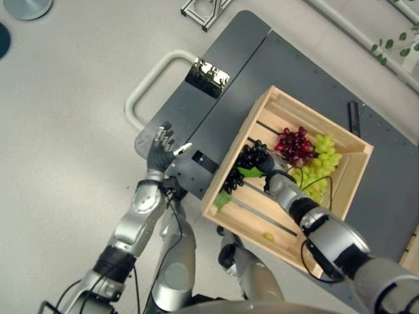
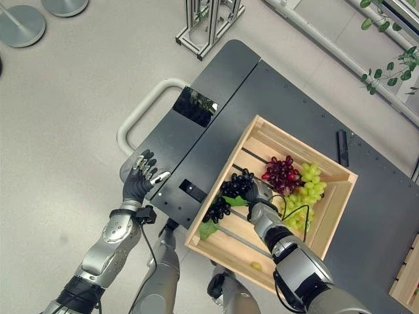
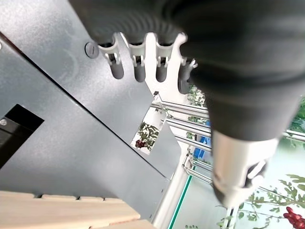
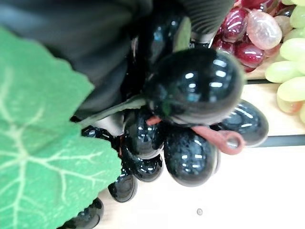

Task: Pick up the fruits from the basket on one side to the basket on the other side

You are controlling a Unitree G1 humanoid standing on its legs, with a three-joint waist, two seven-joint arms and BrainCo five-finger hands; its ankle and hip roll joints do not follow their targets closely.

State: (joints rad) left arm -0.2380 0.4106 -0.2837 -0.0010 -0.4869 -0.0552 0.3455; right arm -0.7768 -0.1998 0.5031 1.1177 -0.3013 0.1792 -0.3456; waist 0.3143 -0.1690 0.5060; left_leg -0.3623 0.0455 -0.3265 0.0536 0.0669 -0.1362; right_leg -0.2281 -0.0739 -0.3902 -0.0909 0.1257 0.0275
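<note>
A wooden crate [image 1: 230,175] sits at the centre right of the left eye view, turned like a diamond on a dark grey table [image 1: 222,124]. Inside it lie 3 bunches of grapes: a black bunch [image 1: 243,165] near the crate's left wall, a red bunch [image 1: 294,144] toward the upper corner, and a green bunch [image 1: 319,163] just right of the red one, touching it. A single loose green grape [image 1: 268,237] lies on the slats near the crate's lower edge.

The right hand [image 1: 275,180] comes in from the lower right and is down inside the crate at the black bunch. In the right wrist view the black grapes [image 4: 190,100] and a green leaf [image 4: 43,152] press right up against the hand's dark cover, with red and green grapes behind them at the upper right. The black bunch looks clamped in the hand, though the fingers themselves are mostly hidden by the fruit.

The left hand [image 1: 161,152] shows at the centre left, over the table's left corner, well apart from the crate. Its fingers are straight and spread apart, holding nothing. In the left wrist view those fingers [image 3: 138,67] hang above the bare grey tabletop.

A white tubular handle [image 1: 154,78] curves off the table's left edge over the pale floor [image 1: 59,131].
</note>
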